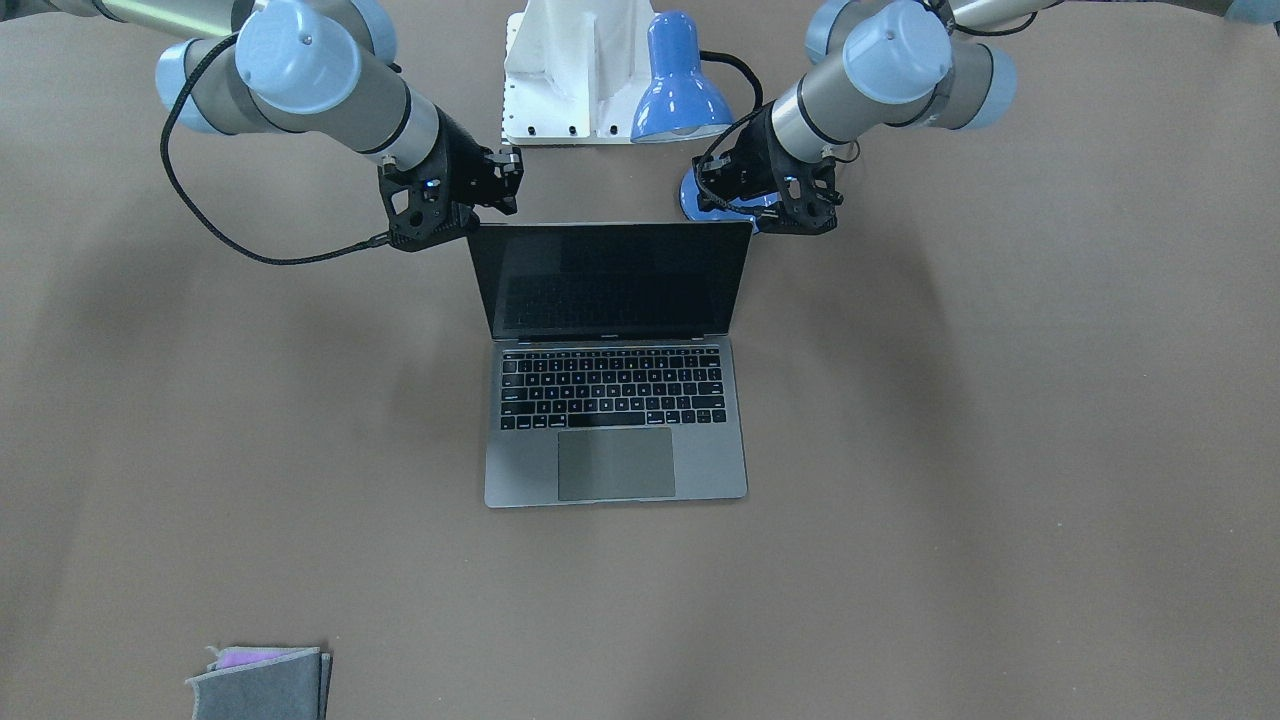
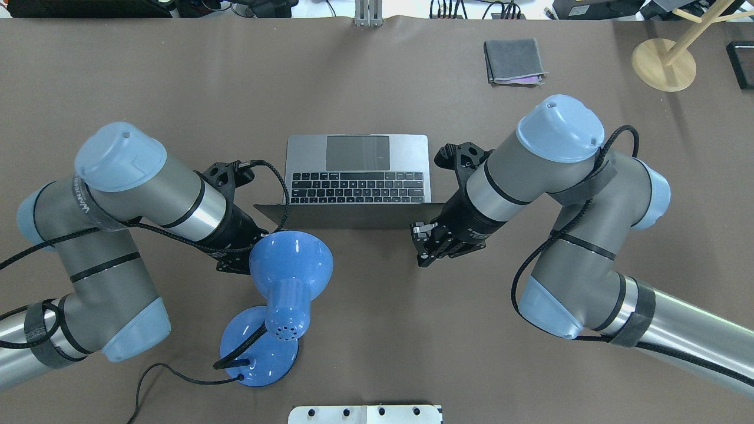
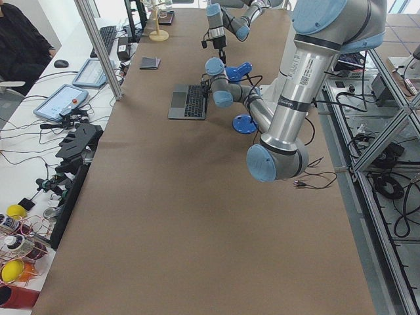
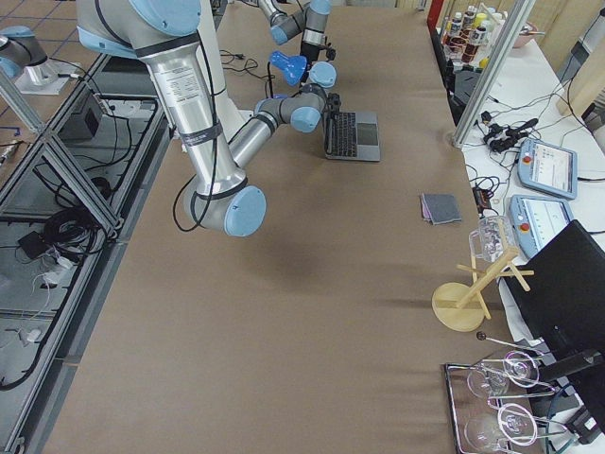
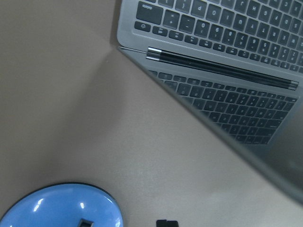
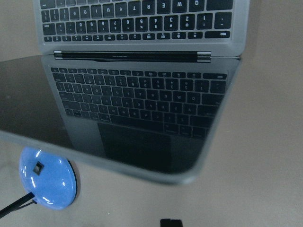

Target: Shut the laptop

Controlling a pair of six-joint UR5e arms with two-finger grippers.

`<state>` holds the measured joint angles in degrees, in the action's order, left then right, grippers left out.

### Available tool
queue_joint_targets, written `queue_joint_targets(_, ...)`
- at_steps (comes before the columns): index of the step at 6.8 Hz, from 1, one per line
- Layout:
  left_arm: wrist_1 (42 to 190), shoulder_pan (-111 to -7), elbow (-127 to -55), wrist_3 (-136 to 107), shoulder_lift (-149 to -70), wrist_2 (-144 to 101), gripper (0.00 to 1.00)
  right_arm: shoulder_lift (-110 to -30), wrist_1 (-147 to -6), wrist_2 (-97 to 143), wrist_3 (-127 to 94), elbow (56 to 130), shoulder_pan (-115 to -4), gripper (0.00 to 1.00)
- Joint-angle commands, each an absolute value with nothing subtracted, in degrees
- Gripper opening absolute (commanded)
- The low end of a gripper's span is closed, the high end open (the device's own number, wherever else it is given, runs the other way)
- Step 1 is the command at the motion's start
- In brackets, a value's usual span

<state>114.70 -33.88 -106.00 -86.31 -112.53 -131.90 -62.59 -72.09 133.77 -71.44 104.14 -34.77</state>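
The space-grey laptop (image 1: 610, 470) stands open in the middle of the table, its black screen tilted back towards the robot. It also shows in the overhead view (image 2: 356, 150). My right gripper (image 1: 505, 175) hovers just behind the lid's top corner on its side (image 2: 419, 238). My left gripper (image 1: 712, 185) hovers behind the other top corner, partly hidden under the lamp shade in the overhead view (image 2: 232, 262). Neither touches the lid. In each wrist view only one small black tip shows at the bottom centre (image 5: 165, 223) (image 6: 170, 222), so both look shut and empty.
A blue desk lamp (image 2: 291, 265) stands behind the lid next to my left gripper, its base (image 2: 259, 353) and cable near the robot. A folded grey cloth lies at the far right. A wooden stand (image 2: 662, 65) is at the far right corner.
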Motion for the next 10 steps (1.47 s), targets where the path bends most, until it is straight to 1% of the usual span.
queue_joint_targets(1,114.70,-33.84,-104.08,-86.22,-114.86,-131.84,0.00,-60.65,-72.16,131.14,-71.37,102.14,-34.72,0.00)
queue_joint_targets(2,114.70,-33.84,-102.32,-86.22,-116.61,-131.75,0.00,-60.47,-72.16,131.05,-71.37,101.69,-35.15,0.00)
queue_joint_targets(4,114.70,-33.92,-100.99,-86.05,-117.60,-131.75,0.00,-60.03,-72.16,130.78,-71.37,101.34,-36.38,0.00)
queue_joint_targets(6,114.18,-35.58,-99.15,-85.87,-119.35,-129.04,0.00,-56.36,-72.16,130.17,-71.37,97.49,-36.56,0.00)
queue_joint_targets(8,114.43,-39.01,-97.92,-85.69,-119.88,-129.37,0.00,-55.11,-72.16,129.20,-71.37,96.16,-37.35,0.00)
queue_joint_targets(10,114.52,-39.64,-94.67,-85.69,-122.77,-129.20,0.00,-53.97,-72.16,129.11,-70.84,94.23,-40.94,0.00)
